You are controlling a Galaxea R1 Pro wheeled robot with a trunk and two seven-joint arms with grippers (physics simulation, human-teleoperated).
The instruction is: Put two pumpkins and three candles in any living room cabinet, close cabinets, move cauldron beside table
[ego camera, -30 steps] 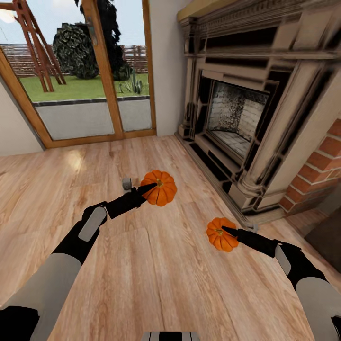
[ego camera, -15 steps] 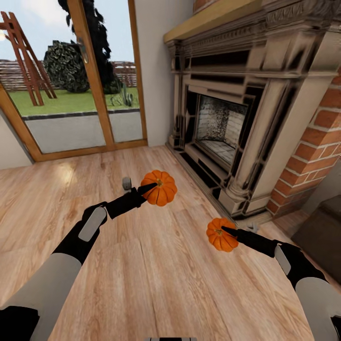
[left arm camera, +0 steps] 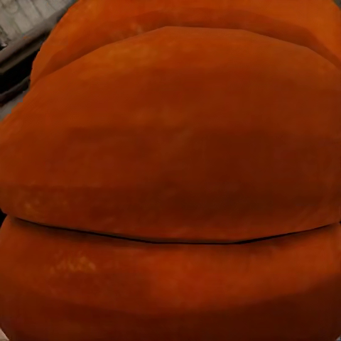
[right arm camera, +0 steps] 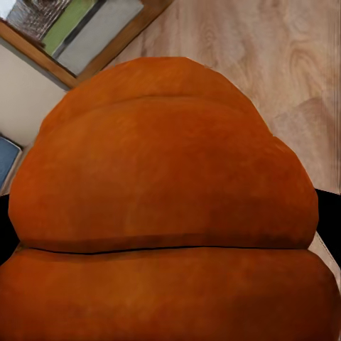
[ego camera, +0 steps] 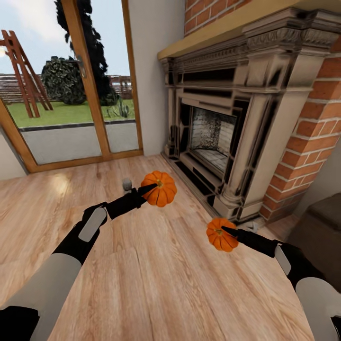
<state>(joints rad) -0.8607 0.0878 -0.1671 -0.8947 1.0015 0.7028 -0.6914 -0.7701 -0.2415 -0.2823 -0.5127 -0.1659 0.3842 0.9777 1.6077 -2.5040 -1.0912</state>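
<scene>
**Both claws clenched on pumpkins, carried above the wood floor**

Left claw (ego camera: 146, 190) is clamped on a pumpkin (ego camera: 159, 188), its dark fingertip lying across the fruit's near side up toward the stem; the pumpkin sits at the very tip of the claw, held clear of the floor. Seen from the left wrist, the orange ribbed skin of that pumpkin (left arm camera: 170, 170) presses right up against the lens, so the fingers themselves cannot be made out there.

Right claw (ego camera: 228, 232) grips the second pumpkin (ego camera: 221, 234) in the same manner, one black finger reaching over the top to the stem. This pumpkin hangs lower in the head view and nearer to the robot than the other, and the two are well apart. From the right wrist its orange bulk (right arm camera: 167, 213) sits close in front of the camera, with a strip of wood floor (right arm camera: 270, 50) beyond it.

Ahead and to the right stands an ornate fireplace (ego camera: 222, 128) set in a red brick wall (ego camera: 312, 128); its raised hearth edge runs along the floor just beyond the right claw's pumpkin. A dark, low piece of furniture (ego camera: 322, 237) fills the right margin beside the right arm; what it is cannot be told. To the left, bare wood floor (ego camera: 142, 274) stretches to a wood-framed glass door (ego camera: 71, 94) looking onto a garden.
</scene>
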